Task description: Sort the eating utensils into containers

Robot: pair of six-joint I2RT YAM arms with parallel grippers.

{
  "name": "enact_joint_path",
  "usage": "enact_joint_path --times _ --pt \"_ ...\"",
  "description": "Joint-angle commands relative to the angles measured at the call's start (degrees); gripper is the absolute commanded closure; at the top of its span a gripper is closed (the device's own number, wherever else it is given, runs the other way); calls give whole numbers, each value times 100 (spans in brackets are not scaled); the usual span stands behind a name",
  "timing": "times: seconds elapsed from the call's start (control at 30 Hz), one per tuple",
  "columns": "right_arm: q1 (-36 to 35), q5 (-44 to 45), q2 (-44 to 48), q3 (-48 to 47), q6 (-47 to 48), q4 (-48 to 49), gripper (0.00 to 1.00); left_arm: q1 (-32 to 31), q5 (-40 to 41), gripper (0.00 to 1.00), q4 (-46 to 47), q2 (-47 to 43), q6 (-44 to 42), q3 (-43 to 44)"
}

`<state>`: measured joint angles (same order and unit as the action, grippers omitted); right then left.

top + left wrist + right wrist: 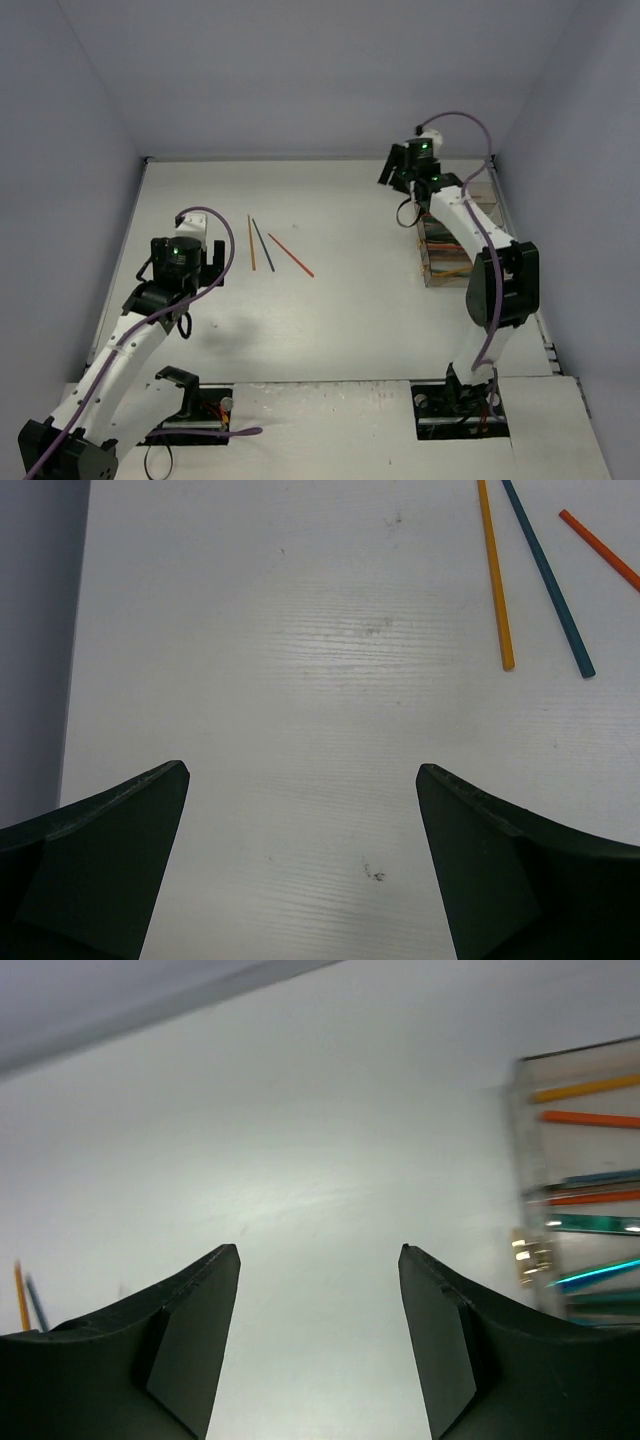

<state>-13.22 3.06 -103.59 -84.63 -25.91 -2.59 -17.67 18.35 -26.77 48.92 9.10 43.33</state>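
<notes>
Containers (432,272): row of clear bins, holding orange, red and teal utensils.
Right claw (318,1250): above the table just left of the containers' far end, jaws apart, nothing between them.
Left claw (302,775): well left of the containers, jaws wide, empty.
Loose items, well left of the containers: orange chopstick (494,575), blue chopstick (548,580), red chopstick (600,550).
Handling note: the left claw likely takes the orange one, which is nearest. Grip mid-shaft, jaws square across it, fingertips low to the table.

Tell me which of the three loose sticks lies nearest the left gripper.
The yellow-orange stick, leftmost of the three. The teal stick lies just beyond it, the red-orange stick farther still from the left gripper.
</notes>
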Motion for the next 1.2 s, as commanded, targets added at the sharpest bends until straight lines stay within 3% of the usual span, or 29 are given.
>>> enact_joint_path --times 0.0,0.17,0.43,0.93,1.17 --pt "-1037 -133 528 516 1825 6 36 -26 144 3 208 -84 -75 122" --pt "-2158 -102 414 847 2438 -151 36 -19 152 3 231 -84 -84 114" --pt "-2948 -95 -426 530 2543 -304 37 -26 81 2 209 -104 -75 114" --pt "-3406 -253 -1658 -322 2811 -410 43 -35 73 3 189 -201 -70 91" --pt "-3467 -253 -2028 -628 2896 -541 50 -35 75 2 174 -216 -75 94"
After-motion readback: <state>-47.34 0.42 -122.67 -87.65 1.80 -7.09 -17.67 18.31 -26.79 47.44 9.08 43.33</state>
